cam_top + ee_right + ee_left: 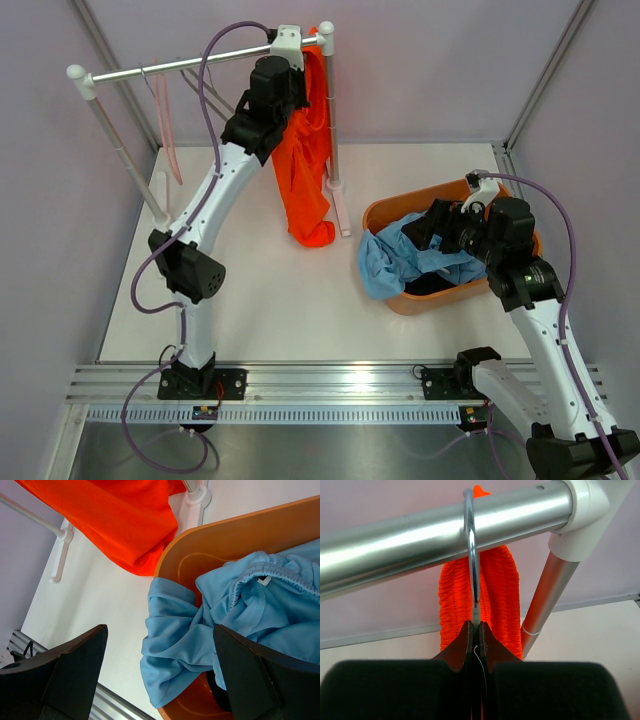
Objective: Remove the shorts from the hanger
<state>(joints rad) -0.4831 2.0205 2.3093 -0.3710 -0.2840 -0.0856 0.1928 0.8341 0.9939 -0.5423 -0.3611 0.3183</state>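
Observation:
Bright orange shorts [305,150] hang from a hanger at the right end of the rack's silver rod [180,65]. My left gripper [285,75] is up at the rod. In the left wrist view it [476,627] is shut on the neck of the hanger's metal hook [470,545], with the orange waistband [502,595] just behind. Light blue shorts [400,262] drape over the rim of an orange basket [385,212], with dark navy shorts [432,286] under them. My right gripper [440,225] hovers open and empty above the blue shorts [175,645].
Empty pink hangers [168,130] hang near the rod's left end. The rack's right post [335,130] stands beside the orange shorts, its foot [197,495] close to the basket [240,535]. A metal rail [330,385] runs along the near edge.

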